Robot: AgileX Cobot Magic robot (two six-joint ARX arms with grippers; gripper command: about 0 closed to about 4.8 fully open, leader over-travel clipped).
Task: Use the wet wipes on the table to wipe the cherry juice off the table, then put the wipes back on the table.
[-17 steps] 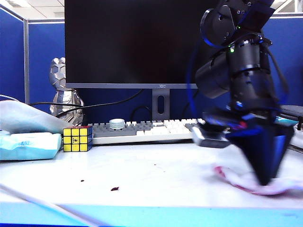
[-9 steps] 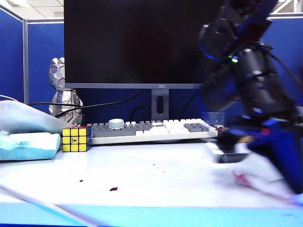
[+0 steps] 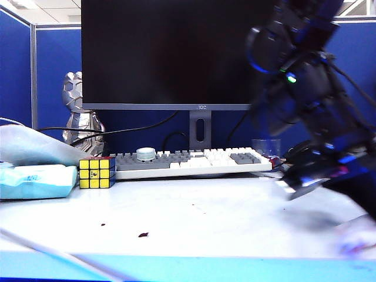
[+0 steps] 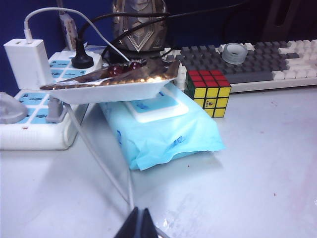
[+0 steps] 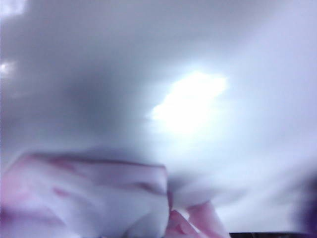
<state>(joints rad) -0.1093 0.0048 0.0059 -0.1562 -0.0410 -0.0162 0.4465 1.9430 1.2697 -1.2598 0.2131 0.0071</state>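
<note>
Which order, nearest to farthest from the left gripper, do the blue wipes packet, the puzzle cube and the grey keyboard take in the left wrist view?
From the shut left gripper, low on the table's near side:
1. Blue wipes packet, just ahead of it, under a tilted tray.
2. Puzzle cube, behind the packet's far corner, beside the keyboard.
3. Grey keyboard, farthest, along the back.

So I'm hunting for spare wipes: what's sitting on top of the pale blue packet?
A white foil-lined tray holding dark red cherries rests on the pale blue packet. The tray covers the packet's back part, so anything there is hidden.
</note>
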